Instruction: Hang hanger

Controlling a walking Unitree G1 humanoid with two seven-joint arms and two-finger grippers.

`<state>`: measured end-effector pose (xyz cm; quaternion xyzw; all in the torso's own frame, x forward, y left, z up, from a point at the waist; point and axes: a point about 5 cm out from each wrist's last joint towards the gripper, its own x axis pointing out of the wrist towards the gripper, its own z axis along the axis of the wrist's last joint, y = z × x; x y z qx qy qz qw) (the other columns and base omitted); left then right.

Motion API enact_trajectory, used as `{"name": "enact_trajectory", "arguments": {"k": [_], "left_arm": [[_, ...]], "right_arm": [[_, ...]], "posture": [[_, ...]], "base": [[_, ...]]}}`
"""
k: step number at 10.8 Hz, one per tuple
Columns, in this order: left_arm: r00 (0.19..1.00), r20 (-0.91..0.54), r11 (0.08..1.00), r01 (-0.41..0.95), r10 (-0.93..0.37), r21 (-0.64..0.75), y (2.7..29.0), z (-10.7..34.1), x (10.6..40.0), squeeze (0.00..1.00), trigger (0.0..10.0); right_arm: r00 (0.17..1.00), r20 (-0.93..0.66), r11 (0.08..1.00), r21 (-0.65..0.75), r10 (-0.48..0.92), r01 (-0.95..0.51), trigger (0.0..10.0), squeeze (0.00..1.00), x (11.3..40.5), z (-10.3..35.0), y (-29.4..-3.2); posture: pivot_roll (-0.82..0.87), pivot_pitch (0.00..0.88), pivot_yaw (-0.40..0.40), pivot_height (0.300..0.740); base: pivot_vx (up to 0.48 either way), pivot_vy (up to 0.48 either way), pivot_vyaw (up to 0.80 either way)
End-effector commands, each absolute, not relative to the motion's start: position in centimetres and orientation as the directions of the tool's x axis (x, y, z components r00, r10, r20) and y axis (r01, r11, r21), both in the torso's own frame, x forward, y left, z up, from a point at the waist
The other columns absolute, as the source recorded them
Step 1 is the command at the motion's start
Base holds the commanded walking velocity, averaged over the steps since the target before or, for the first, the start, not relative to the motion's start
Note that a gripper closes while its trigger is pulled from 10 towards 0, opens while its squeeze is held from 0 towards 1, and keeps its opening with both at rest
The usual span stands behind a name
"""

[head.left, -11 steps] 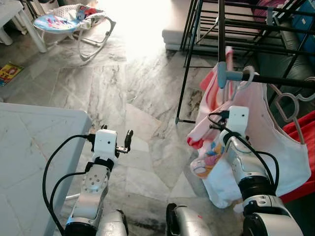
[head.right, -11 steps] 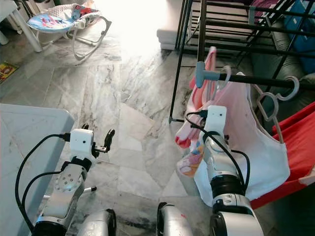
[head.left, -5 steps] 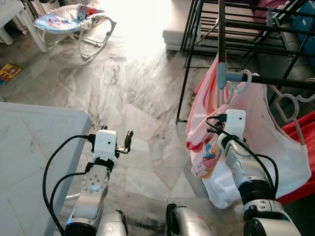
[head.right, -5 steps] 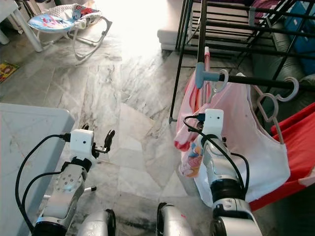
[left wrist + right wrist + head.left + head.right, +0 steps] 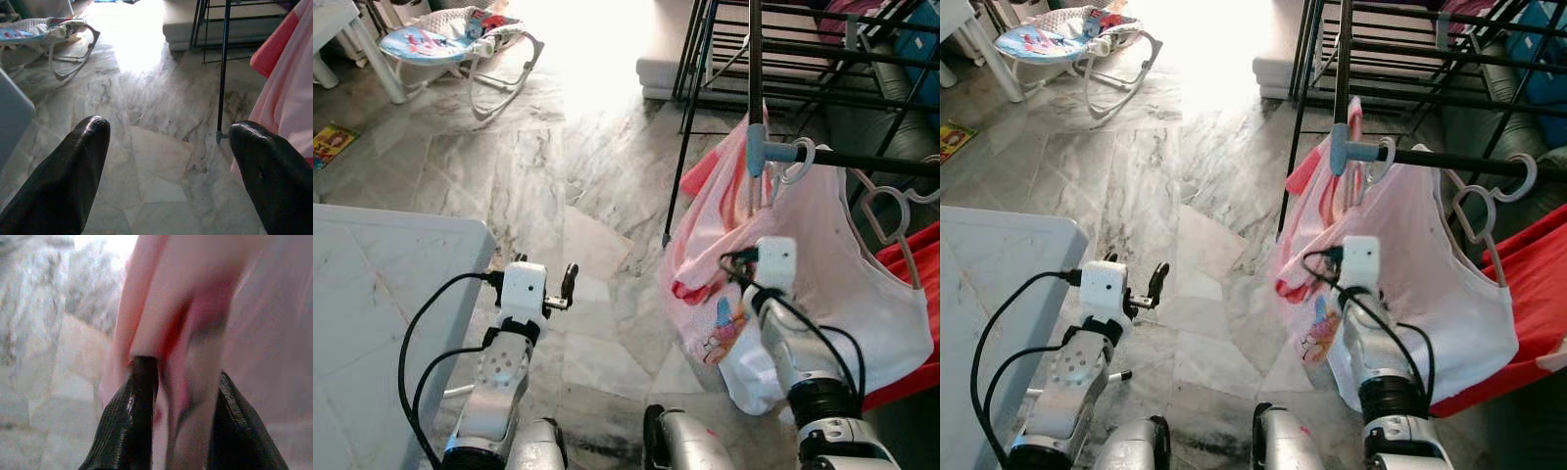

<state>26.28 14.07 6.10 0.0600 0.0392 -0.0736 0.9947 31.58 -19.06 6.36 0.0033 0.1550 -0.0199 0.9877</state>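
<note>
A pink child's garment hangs from a blue-grey hanger hooked on the black rail of the drying rack. My right gripper is shut on a fold of this pink cloth, which is pulled out at a slant toward me; its black fingers pinch the fabric. The right wrist sits just below the hanger. My left gripper is held low over the floor beside the table, open and empty, its fingertips wide apart.
A white garment on a white hanger and a red cloth hang to the right. Rack legs stand on the marble floor. A grey table is on my left; a baby bouncer is far left.
My right arm has drawn back and down toward me, dragging the pink garment's lower part out to the left. The left arm has sunk slightly.
</note>
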Motion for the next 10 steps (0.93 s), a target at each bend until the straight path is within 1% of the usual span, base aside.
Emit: {"name": "enact_trajectory", "arguments": {"k": [1,6,8,9,10], "left_arm": [[0.983,-0.112,0.980,0.160,-0.147,0.119,13.9,5.6,26.2,0.00,10.0],[0.981,-0.110,0.978,0.175,-0.162,0.115,13.4,5.6,26.4,0.00,10.0],[0.981,-0.109,0.978,0.173,-0.160,0.117,13.3,5.6,26.4,0.00,10.0],[0.983,-0.112,0.980,0.157,-0.143,0.120,13.5,5.6,26.3,0.00,10.0],[0.985,-0.117,0.982,0.142,-0.128,0.123,13.8,5.5,26.2,0.00,10.0]], "right_arm": [[0.961,-0.271,0.998,0.000,-0.055,0.057,10.0,1.00,31.5,6.9,-19.5],[0.991,-0.096,0.993,-0.075,-0.095,0.088,10.0,1.00,31.0,9.5,-19.8],[0.990,-0.109,0.994,-0.079,-0.086,0.077,10.0,1.00,30.3,9.6,-19.7],[0.989,-0.111,0.992,-0.079,-0.102,0.094,10.0,1.00,29.5,9.7,-20.0],[0.991,-0.080,0.991,-0.083,-0.108,0.101,10.0,1.00,28.7,10.0,-20.1]], "posture": [[0.03,0.174,-0.024,0.740],[0.01,0.168,-0.024,0.740],[0.00,0.168,-0.027,0.740],[0.00,0.173,-0.032,0.740],[0.00,0.173,-0.032,0.740]], "base": [[0.000,0.000,0.00],[0.000,0.000,0.00],[0.000,0.000,0.00],[0.000,0.000,0.00],[0.000,0.000,0.00]]}}
